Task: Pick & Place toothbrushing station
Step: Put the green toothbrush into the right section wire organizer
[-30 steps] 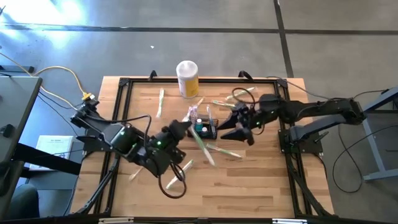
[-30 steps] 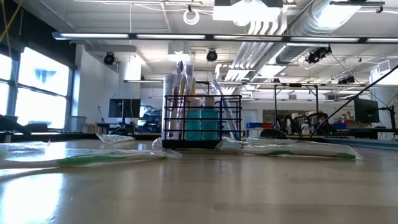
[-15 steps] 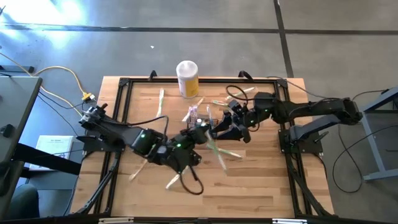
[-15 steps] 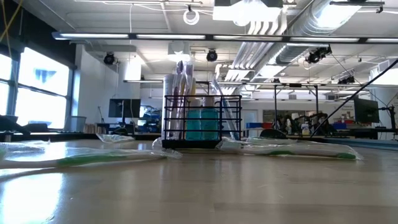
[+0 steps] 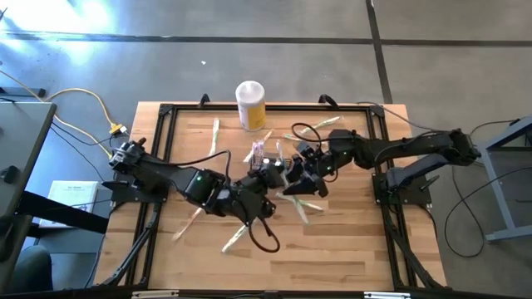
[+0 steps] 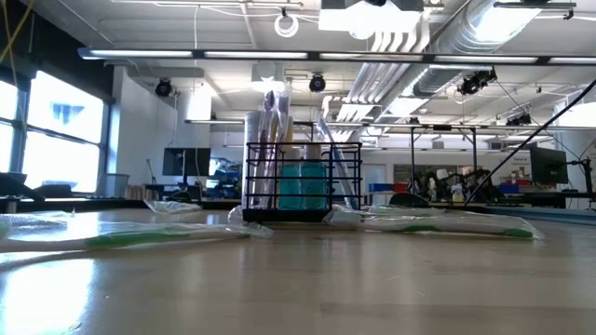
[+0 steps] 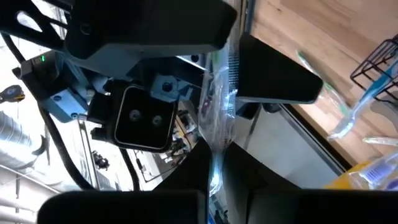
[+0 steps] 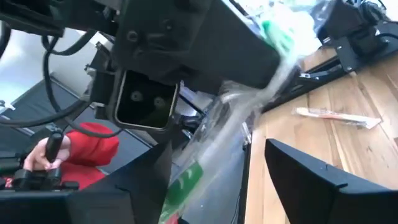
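The toothbrushing station (image 6: 303, 181), a small black wire basket with teal and pink items inside, stands on the wooden table's middle; in the high view the basket (image 5: 268, 158) is mostly covered by the arms. Above the table beside it, my left gripper (image 5: 273, 178) (image 7: 214, 155) is shut on a clear-wrapped toothbrush (image 5: 298, 206) (image 7: 219, 106). My right gripper (image 5: 293, 178) (image 8: 217, 146) faces it, open. Its two fingers stand on either side of the wrapped toothbrush (image 8: 242, 118); I cannot tell if they touch it. My left gripper pinches the toothbrush's clear wrapper (image 7: 214, 140) between its two fingers, near one end. The fingers come roughly level from the table's left. The rest of the toothbrush sticks out beyond them toward the near right, lifted clear of the table.
A yellow-and-white canister (image 5: 250, 104) stands at the far edge. Several wrapped toothbrushes lie scattered, among them (image 5: 214, 137), (image 5: 237, 241), (image 5: 312, 126). A black frame rail (image 5: 158, 166) borders the table. A person in red (image 8: 87, 146) shows beyond it.
My left gripper has carried the wrapped toothbrush toward the table's right, up to my right gripper. My right gripper has come toward the table's left and a little down, so that its fingers now stand around the toothbrush.
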Motion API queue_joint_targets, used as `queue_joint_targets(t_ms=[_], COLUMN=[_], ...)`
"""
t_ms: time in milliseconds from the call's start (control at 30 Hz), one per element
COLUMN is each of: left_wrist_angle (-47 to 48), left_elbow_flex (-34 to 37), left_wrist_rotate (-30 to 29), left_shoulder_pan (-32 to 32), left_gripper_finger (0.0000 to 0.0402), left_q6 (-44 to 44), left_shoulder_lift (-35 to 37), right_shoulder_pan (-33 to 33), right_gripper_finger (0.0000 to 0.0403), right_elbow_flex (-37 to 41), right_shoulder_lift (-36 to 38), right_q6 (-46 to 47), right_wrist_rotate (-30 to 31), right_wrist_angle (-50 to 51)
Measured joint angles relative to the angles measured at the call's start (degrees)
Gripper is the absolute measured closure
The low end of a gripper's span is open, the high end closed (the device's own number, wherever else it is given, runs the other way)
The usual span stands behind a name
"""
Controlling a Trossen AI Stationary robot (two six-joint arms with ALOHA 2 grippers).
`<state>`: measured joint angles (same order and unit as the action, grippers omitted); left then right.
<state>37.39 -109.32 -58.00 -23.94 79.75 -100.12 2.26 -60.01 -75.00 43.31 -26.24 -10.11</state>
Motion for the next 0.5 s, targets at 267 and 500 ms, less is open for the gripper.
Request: queue_joint_targets(t_ms=[267,500], left_wrist_angle=[-0.1,0.1], left_elbow_flex=[0.1,0.0], left_wrist_rotate=[1.0,1.2], left_shoulder_pan=[0.0,-0.1], left_gripper_finger=[0.0388,0.0373], left_q6=[-0.4,-0.1], left_shoulder_lift=[0.0,0.0], right_shoulder_pan=[-0.4,-0.4], right_gripper_finger=[0.0241,0.0359], right_elbow_flex=[-0.1,0.0], right_shoulder_lift=[-0.2,-0.3], right_q6=[-3.0,-6.2], right_wrist_rotate=[-1.1,-2.3], right_wrist_angle=[-0.1,0.8])
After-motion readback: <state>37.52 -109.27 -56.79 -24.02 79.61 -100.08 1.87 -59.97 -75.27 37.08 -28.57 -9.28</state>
